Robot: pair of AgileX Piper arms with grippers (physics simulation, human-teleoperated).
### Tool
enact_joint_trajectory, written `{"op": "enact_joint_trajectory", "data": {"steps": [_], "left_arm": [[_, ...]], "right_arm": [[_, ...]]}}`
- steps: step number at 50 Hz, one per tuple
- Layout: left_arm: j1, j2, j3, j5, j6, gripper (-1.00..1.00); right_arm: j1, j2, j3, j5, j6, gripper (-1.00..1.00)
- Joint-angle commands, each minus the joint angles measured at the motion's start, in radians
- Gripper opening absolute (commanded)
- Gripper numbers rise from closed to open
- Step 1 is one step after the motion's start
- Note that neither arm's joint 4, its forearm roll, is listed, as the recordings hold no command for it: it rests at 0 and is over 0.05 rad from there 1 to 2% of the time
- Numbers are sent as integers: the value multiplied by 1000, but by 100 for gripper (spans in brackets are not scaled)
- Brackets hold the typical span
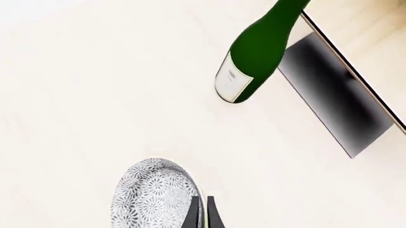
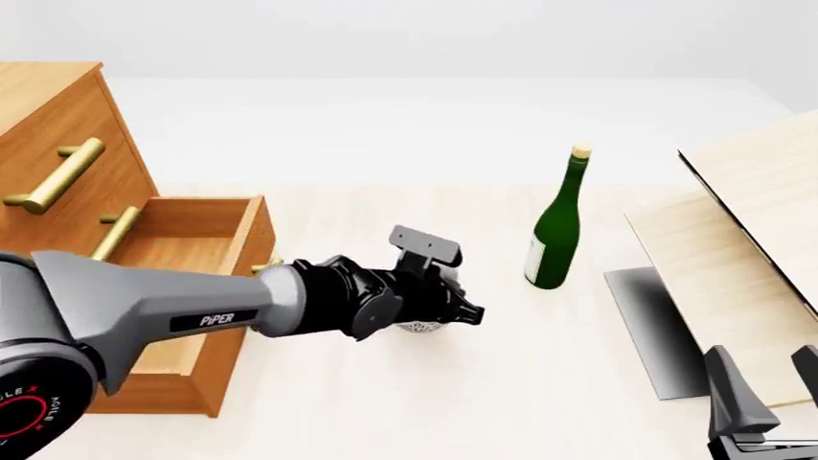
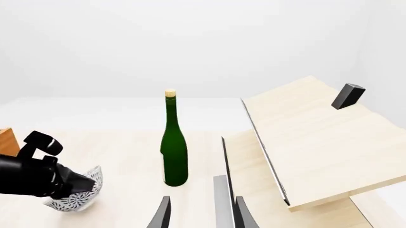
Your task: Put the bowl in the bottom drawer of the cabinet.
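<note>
The cabinet fills the front view's left edge, its bottom drawer pulled out, ready to receive. At centre the left gripper pinches the rim of the bowl, which tilts low over the table; the arm hides most of it. At lower right the right gripper waits, jaws apart, cut off by the frame.
</note>
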Motion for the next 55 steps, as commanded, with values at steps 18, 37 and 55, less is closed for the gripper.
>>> {"op": "enact_joint_trajectory", "data": {"steps": [18, 37, 55], "left_arm": [[41, -139, 52, -22, 30, -100], [63, -262, 84, -10, 51, -100], [106, -387, 138, -2, 68, -100]], "right_arm": [[0, 0, 0, 0, 0, 100], [0, 0, 0, 0, 0, 100], [0, 0, 0, 0, 0, 100]]}}
